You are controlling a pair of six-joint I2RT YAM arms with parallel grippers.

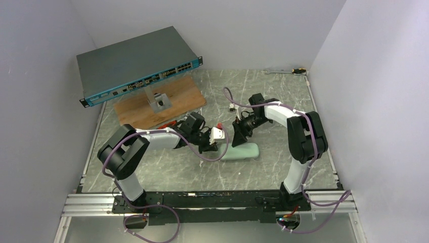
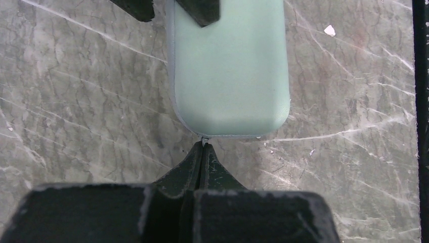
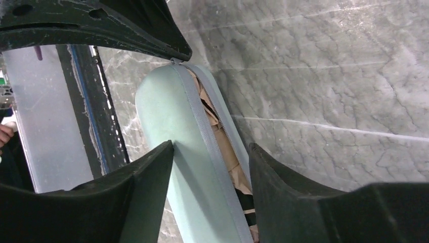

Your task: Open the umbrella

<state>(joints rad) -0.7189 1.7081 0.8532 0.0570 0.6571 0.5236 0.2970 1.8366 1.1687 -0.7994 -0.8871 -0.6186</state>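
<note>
Pinching a small metal zip pull (image 2: pixel 204 140), the left gripper (image 2: pixel 204 148) has its two black wedge-shaped fingers pressed flat together. The tips meet right at the rounded end of a pale mint sleeve (image 2: pixel 230 66). The sleeve is smooth and matte, a soft oblong with rounded corners. It lies flat on the grey veined marble-look table (image 2: pixel 76 101), stretching straight away from the left fingertips.

The right gripper (image 3: pixel 210 152) straddles the sleeve farther along, jaws spread wide. One blunt black finger (image 3: pixel 152 172) sits against the mint flank and the other rises on the far side of the zip. Whether they squeeze the sleeve or only bracket it cannot be told.

A grey woven zip tape (image 3: pixel 202 116) runs from between the right fingers up to the left gripper's tip at the far end. It is parted along this stretch.

The umbrella (image 3: pixel 210 109) is inside the sleeve. Only crumpled tan fabric with dark folds shows in the gap, just beyond and between the right fingers. Its handle and shaft are hidden.

In the overhead view both grippers converge on the sleeve mid-table, the left gripper (image 1: pixel 218 147) at its left end and the right gripper (image 1: pixel 238 134) above it.
</note>
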